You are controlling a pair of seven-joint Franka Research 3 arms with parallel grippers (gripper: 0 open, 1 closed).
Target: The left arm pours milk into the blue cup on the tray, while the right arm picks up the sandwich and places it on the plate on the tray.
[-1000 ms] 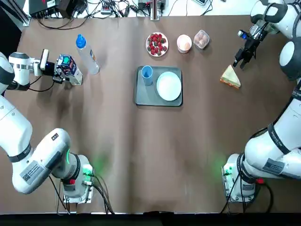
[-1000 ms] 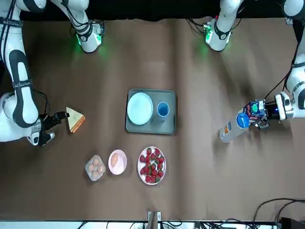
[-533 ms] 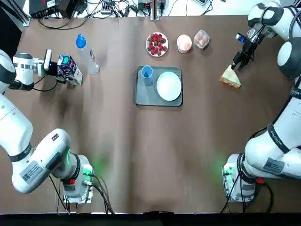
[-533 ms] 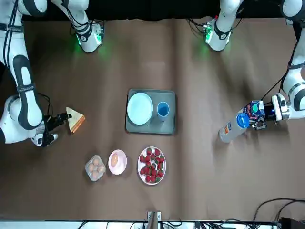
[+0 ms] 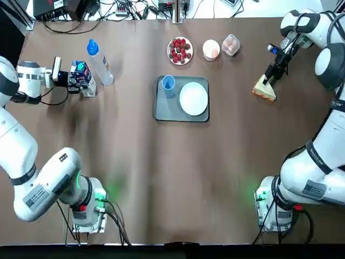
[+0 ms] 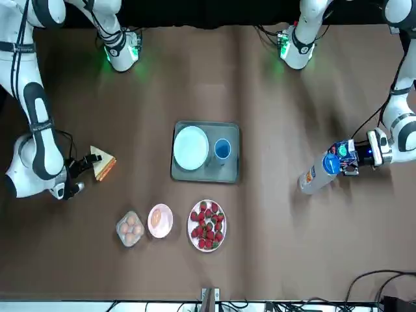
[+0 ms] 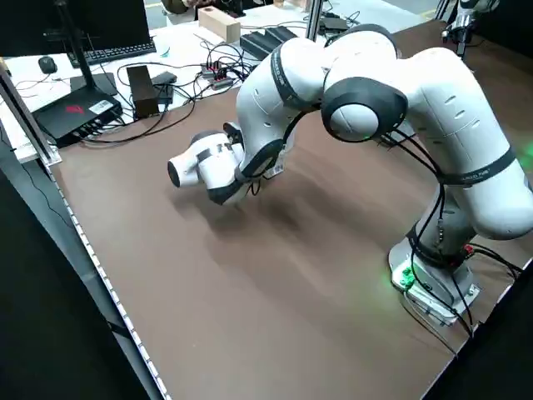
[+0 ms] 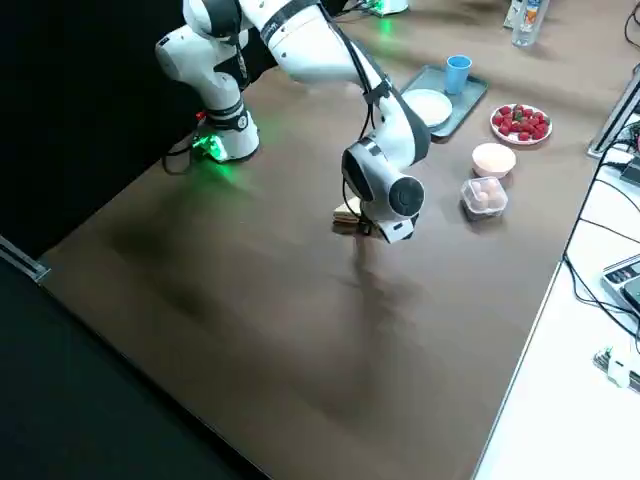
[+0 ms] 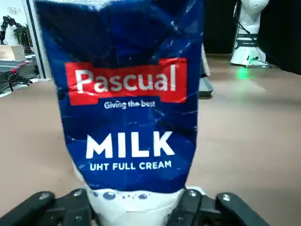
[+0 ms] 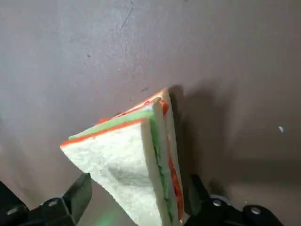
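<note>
Left end effector [image 9: 136,194] tight around the milk [image 9: 131,117]; right end effector [image 10: 140,181] open astride the sandwich [image 10: 120,162].

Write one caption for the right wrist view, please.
The open right gripper frames a triangular sandwich showing green and orange filling.
</note>
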